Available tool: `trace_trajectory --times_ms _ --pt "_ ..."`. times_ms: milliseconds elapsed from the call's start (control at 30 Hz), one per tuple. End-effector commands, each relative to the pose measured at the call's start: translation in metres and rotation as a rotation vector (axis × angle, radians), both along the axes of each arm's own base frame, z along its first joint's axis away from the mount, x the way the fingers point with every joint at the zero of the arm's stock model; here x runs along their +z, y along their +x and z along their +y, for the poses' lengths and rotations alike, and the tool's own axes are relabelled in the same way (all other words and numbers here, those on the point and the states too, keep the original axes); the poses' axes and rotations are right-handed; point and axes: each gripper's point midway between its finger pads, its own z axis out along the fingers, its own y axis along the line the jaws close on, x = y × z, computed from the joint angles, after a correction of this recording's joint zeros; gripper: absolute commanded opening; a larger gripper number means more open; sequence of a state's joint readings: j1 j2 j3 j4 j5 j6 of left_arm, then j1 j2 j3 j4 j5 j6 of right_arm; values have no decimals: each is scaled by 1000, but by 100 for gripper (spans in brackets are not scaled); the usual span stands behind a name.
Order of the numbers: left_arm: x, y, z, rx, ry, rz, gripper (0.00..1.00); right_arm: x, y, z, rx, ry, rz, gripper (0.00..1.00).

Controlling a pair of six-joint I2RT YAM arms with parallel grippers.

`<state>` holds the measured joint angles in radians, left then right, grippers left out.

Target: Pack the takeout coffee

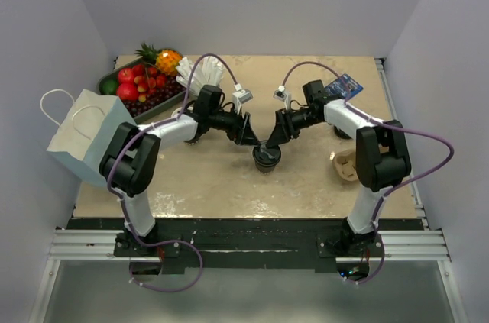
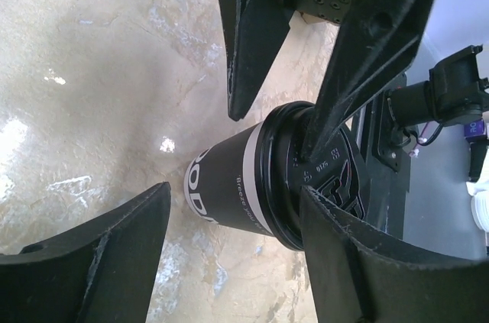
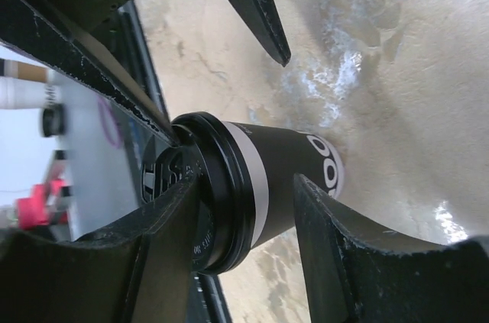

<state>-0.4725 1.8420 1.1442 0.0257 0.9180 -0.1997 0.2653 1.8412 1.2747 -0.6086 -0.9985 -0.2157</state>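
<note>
The takeout coffee [image 1: 266, 156], a dark brown cup with white markings and a black lid, stands upright mid-table. My left gripper [image 1: 252, 138] and right gripper [image 1: 276, 138] meet over it from either side, both open. In the left wrist view the cup [image 2: 229, 193] lies between my spread fingers; one finger [image 2: 359, 254] rests over the lid, the other [image 2: 92, 262] is beside the base. In the right wrist view one finger [image 3: 153, 247] lies over the lid [image 3: 218, 185] and the other [image 3: 359, 254] is beside the cup body. Neither gripper clamps the cup.
A white paper bag [image 1: 84, 136] stands at the left edge. A tray of fruit [image 1: 141, 86] and a white stack [image 1: 200, 72] are at the back left. A brown cardboard cup carrier [image 1: 345, 164] and a blue packet [image 1: 345, 86] are on the right.
</note>
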Motion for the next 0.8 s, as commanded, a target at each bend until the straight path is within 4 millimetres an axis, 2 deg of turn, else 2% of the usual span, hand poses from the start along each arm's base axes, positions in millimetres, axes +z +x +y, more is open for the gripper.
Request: trace_trajectory --times_ms 0,300,533,767 --pt "-5 9 -5 3 -10 6 71 -17 3 -10 -34 -1 69 52" --pt "-30 8 -3 14 18 51 68 -27 -5 -8 -40 52 160 50" --pt "-54 8 2 36 58 96 66 -47 -2 -15 -102 48 231 49" --pt "-63 11 2 44 75 109 65 -61 -4 -21 -112 60 265 49"
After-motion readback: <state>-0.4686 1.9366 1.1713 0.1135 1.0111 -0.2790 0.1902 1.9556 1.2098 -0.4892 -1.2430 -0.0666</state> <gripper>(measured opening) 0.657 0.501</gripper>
